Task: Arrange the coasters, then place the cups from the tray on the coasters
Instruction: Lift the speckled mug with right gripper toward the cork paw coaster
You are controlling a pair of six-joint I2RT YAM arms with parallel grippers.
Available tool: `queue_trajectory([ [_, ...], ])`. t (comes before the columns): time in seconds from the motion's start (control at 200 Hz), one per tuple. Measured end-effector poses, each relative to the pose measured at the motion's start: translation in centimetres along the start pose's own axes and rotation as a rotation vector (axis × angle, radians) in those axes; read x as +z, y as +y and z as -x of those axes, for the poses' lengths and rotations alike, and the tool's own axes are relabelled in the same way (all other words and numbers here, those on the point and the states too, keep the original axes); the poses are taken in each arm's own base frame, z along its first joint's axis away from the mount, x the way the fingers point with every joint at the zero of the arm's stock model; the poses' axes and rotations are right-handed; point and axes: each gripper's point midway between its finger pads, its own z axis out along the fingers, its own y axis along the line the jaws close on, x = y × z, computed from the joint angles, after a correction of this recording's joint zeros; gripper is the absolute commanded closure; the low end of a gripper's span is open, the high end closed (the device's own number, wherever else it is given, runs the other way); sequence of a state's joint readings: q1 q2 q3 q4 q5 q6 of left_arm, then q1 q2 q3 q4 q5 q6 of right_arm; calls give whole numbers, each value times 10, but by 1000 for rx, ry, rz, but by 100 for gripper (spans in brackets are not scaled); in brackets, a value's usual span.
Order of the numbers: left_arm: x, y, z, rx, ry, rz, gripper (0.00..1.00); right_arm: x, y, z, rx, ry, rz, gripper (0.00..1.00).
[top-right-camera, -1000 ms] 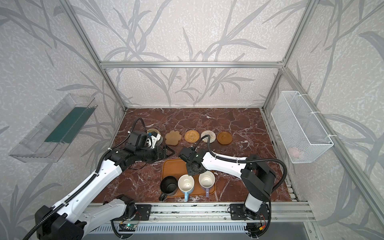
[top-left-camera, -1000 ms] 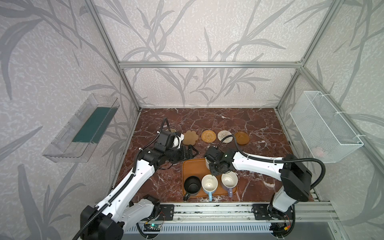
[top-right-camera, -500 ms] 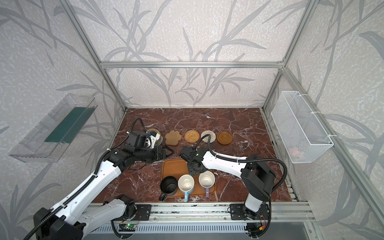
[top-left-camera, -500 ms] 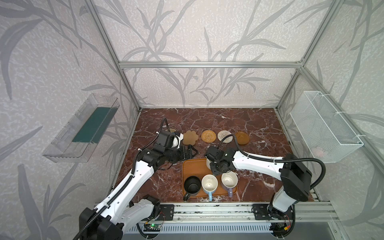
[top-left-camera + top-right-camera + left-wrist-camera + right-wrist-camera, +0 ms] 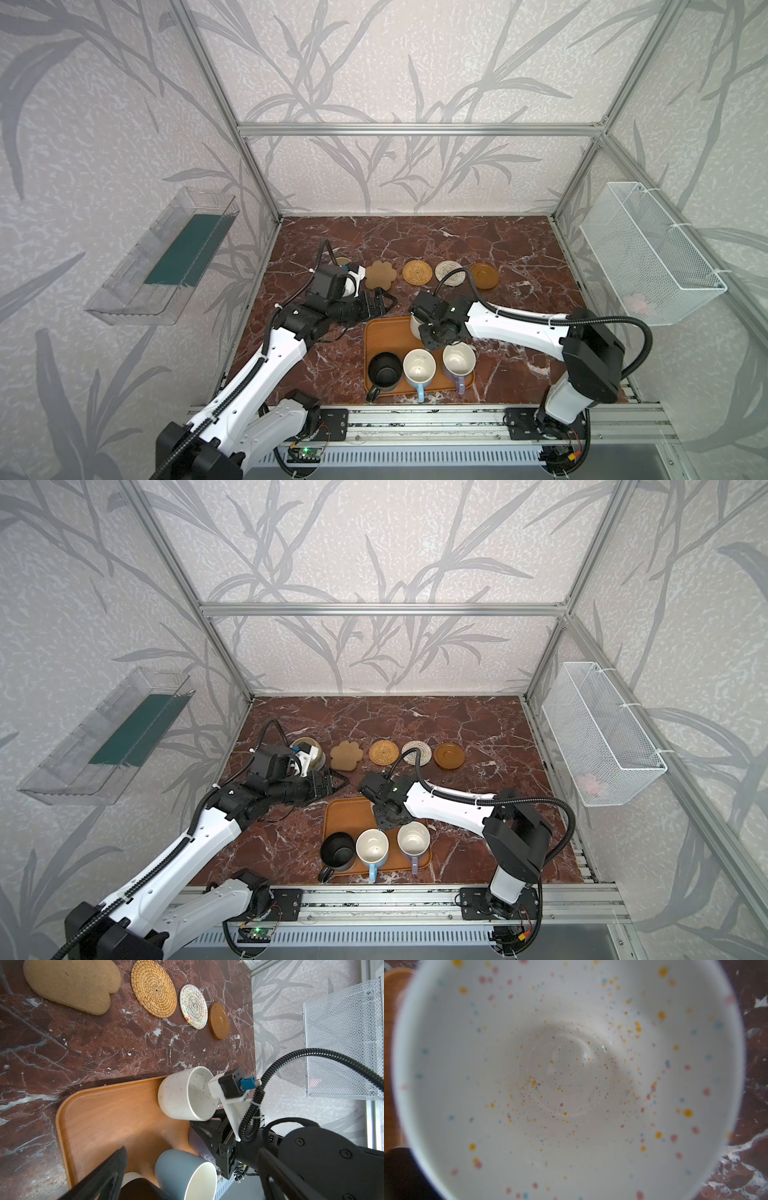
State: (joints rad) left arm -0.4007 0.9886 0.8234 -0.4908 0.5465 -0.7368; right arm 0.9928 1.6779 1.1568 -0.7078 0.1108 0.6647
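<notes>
Speckled white cup (image 5: 182, 1095): set at tray's (image 5: 104, 1118) 12 o'clock edge, covered by right gripper (image 5: 437, 333), finger state obscured. Left gripper (image 5: 382, 306): fingers (image 5: 101, 1169) spread.

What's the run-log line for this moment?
left gripper open, empty | right gripper at speckled cup on tray, grip unclear | paw coaster bare

Marble tabletop (image 5: 478, 237): tray (image 5: 386, 336), row of coasters (image 5: 417, 271).
</notes>
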Motion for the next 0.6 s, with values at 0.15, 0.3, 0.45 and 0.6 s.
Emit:
queue_trajectory([
  [0.15,0,-5,6,-8,-22,-20,1,-8,2,5,-5,-28,17,100],
  [0.3,-1,-6,9,-14,-38,-22,1,-20,2,10,-2,-63,33,100],
  [0.45,-2,-7,14,-70,-80,-33,0,-34,4,16,2,-93,55,100],
  [0.6,-4,-4,20,-97,-117,-17,1,-50,9,27,-16,-120,64,100],
])
